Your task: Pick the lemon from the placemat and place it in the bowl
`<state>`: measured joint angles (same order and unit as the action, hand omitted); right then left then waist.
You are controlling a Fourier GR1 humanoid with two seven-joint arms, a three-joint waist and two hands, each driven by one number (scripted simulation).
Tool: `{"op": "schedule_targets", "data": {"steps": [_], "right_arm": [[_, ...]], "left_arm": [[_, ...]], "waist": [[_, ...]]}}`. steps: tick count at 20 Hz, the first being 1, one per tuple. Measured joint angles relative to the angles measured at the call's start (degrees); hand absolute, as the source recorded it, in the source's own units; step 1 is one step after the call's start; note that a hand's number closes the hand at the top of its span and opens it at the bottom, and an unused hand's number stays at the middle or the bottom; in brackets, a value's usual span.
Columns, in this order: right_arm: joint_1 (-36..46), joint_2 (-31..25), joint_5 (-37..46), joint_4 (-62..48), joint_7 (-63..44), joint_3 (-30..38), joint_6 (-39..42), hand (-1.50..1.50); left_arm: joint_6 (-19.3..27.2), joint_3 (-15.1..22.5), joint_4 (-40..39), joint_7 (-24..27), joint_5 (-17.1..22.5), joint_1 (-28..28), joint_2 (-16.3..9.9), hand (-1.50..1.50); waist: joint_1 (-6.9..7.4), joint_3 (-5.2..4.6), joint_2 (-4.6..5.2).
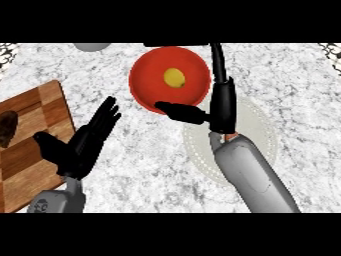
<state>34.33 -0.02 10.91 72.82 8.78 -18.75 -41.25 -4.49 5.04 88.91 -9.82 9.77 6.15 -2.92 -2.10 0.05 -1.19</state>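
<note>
A yellow lemon (174, 77) lies inside the red bowl (148, 75) at the top centre of the counter. My right hand (219, 102) stands just right of the bowl, fingers straight along its right rim and thumb stretched under its near edge, holding nothing. The pale round placemat (265, 135) lies below the bowl, partly hidden by my right forearm. My left hand (84, 142) rests open at the lower left, fingers up, well apart from the bowl.
A wooden cutting board (25, 150) fills the left side with a dark brownish object (3, 129) on it. A grey round object (92, 46) peeks in at the top edge. Patterned corners show at the upper left and upper right.
</note>
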Motion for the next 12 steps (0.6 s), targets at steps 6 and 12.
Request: {"op": "schedule_targets", "data": {"steps": [6, 12], "right_arm": [[-22.20, -1.71, 4.68, 16.90, 3.29, -13.87, -2.33, 1.50], [-46.86, -8.21, 8.64, 27.40, 10.60, -29.27, -7.05, 1.50]], "left_arm": [[0.53, -0.86, 1.86, -0.55, 0.19, -1.52, -0.66, 0.00], [0.34, -0.99, 2.64, -0.26, 0.30, -2.52, -0.86, 0.00]], "waist": [[-1.91, -0.05, -0.44], [-2.02, -0.02, -0.13]]}}
